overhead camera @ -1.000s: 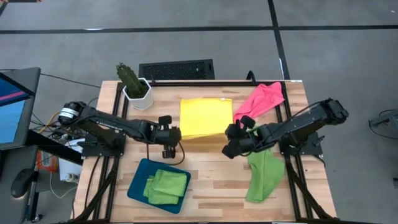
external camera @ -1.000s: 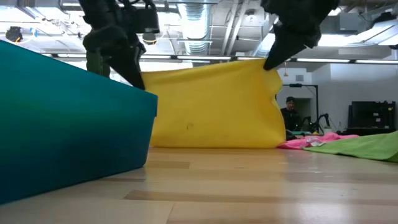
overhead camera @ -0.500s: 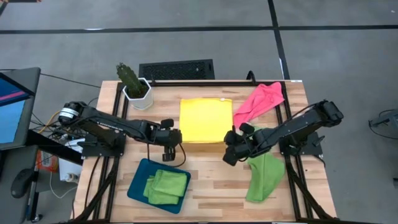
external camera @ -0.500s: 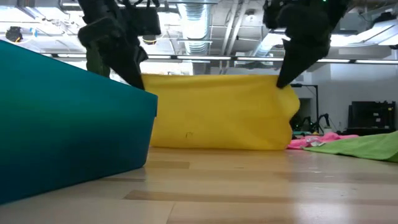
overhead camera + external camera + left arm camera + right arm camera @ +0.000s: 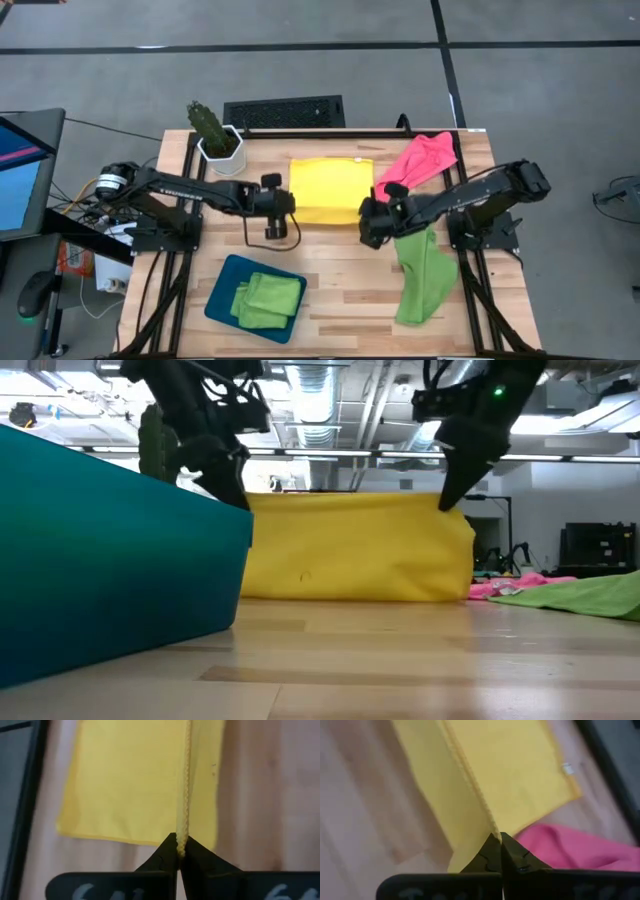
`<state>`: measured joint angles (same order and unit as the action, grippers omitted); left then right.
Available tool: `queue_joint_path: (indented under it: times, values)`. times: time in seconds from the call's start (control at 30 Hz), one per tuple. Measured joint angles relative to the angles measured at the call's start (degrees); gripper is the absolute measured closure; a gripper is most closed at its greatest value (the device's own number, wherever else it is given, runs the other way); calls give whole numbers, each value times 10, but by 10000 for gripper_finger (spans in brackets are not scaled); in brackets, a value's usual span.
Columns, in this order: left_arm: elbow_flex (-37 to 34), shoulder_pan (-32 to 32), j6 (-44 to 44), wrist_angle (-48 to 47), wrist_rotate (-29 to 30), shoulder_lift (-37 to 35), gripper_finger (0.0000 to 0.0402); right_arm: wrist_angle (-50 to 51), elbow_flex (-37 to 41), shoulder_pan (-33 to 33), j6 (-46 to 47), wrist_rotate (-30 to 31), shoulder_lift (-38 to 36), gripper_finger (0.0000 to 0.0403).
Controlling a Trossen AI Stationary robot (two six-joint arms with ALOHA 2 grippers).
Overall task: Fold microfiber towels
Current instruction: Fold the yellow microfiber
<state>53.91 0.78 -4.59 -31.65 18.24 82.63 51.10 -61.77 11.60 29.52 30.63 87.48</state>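
A yellow towel (image 5: 325, 188) lies mid-table with its far part flat on the wood and its near edge raised; in the low view the yellow towel (image 5: 350, 550) stands like a low wall. My left gripper (image 5: 283, 204) is shut on that edge's left corner, my right gripper (image 5: 366, 214) on its right corner. A pink towel (image 5: 420, 160) lies crumpled at the far right. A lime green towel (image 5: 420, 275) lies at the right, near side. More folded green towels (image 5: 268, 300) rest in the teal tray (image 5: 222, 290). My left gripper pinches the hemmed raised edge (image 5: 183, 827) at its left corner between its two fingertips (image 5: 170, 851), slanting down from the table's left. The edge is lifted clear and runs level and taut to the other gripper; the cloth below it hangs to the table. My right gripper pinches the same hemmed edge (image 5: 479, 802) at its right corner between its two fingertips (image 5: 492, 847), slanting down from the table's right. The corner is lifted clear, and the cloth hangs from it down to the table.
A potted cactus (image 5: 212, 132) stands at the far left corner. The teal tray (image 5: 110, 550) fills the low view's left side, close to my left gripper (image 5: 240, 500). Bare wood (image 5: 340, 290) lies between the tray and the green towel.
Both grippers, still shut on the yellow towel's raised edge, have gone toward the table's far edge and a little down. The held edge now stands lower and straighter over the towel's flat far part, which has stayed in place.
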Motion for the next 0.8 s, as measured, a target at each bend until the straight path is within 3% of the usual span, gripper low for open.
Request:
queue_joint_path:
  times: [0.4, 0.6, 0.8]
  values:
    - [-1, 134, -84, 39, -54, 0, 401, -63, 1, -150, -187, -13, 19, 397]
    - [-1, 183, -96, 65, -109, 0, 401, -76, 3, -194, -225, -40, 30, 397]
    - [-4, 200, -106, 90, -125, 0, 401, -86, 2, -222, -243, -39, 28, 397]
